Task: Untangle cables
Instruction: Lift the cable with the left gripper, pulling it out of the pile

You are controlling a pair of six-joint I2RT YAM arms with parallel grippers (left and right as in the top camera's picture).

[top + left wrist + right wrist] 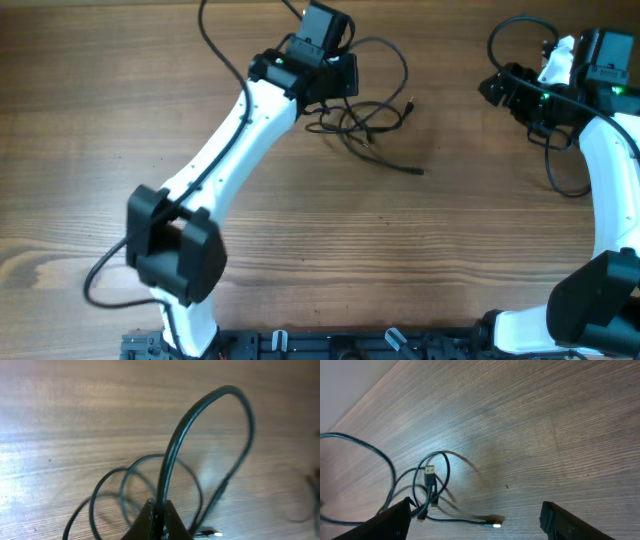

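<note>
The cables (368, 118) are thin black cords in a tangle on the wooden table, with plug ends trailing right (419, 171). My left gripper (336, 88) sits at the tangle's left edge. In the left wrist view the left gripper (159, 512) is shut on one cable (172, 450), which rises from the jaws in a tall loop above the other loops. My right gripper (497, 88) is far right of the tangle. In the right wrist view the right gripper (477, 512) is open and empty, with the cables (431, 482) lying ahead by its left finger.
Thick black robot wires (556, 172) (210, 35) loop beside the right arm and behind the left arm. The left arm's white link (230, 140) crosses the table diagonally. Another robot wire curls at the front left (100, 270).
</note>
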